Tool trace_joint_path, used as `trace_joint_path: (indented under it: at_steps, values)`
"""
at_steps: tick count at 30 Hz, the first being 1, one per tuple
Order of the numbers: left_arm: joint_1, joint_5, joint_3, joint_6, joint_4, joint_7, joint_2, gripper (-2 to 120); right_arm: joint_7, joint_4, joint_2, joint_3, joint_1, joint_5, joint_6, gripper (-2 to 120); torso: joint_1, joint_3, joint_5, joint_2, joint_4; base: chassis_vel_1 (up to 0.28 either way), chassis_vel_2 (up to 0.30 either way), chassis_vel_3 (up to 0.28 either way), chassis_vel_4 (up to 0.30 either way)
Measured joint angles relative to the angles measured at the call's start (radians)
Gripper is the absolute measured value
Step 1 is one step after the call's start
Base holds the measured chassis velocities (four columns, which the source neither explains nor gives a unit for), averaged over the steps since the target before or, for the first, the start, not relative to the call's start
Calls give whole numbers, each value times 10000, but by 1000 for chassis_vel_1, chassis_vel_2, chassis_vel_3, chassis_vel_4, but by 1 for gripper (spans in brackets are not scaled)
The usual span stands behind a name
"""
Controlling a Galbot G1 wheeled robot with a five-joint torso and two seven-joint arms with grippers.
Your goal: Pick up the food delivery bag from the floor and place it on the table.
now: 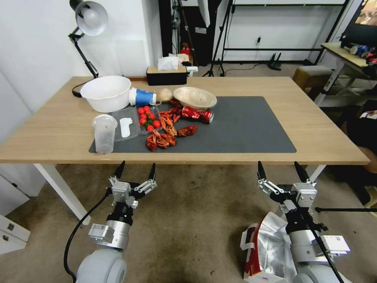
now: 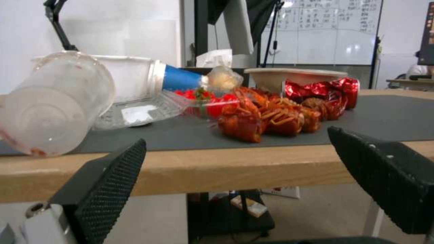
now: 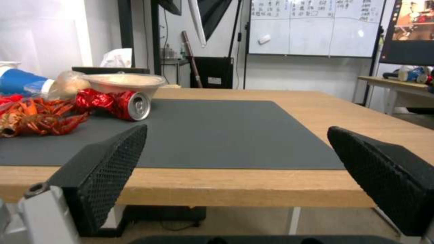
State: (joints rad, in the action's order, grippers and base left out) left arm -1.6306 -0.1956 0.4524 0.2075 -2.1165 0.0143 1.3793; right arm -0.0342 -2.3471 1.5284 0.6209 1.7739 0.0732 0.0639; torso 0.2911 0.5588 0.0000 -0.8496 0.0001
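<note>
Head view puts the food delivery bag [image 1: 267, 251] on the floor [image 1: 188, 220], tucked close behind and just below the right end effector [image 1: 282, 169], partly hidden by that arm's wrist; its silver lining faces up and a red side panel faces the robot's left. By my reading the right arm is much the nearer, and must come back and down to reach it. The left end effector [image 1: 135, 169] hangs well apart from the bag, on the robot's left. Both hold their fingers spread wide with nothing between them, just short of the worktop [image 1: 314, 129] edge. Beyond the right one lies bare dark mat [image 3: 217, 135]; beyond the left, crayfish [image 2: 267, 118] and a tipped plastic cup [image 2: 50, 105].
</note>
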Motion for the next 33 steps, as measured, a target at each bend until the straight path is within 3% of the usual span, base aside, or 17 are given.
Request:
trace_joint_path:
  at_steps: [33]
  values:
    - [-71, 343, 145, -465, -63, 367, 5, 100, 29, 218, 19, 63, -260, 37, -64, 100, -651, -905, 0, 1557, 0, 0, 0, 0, 0]
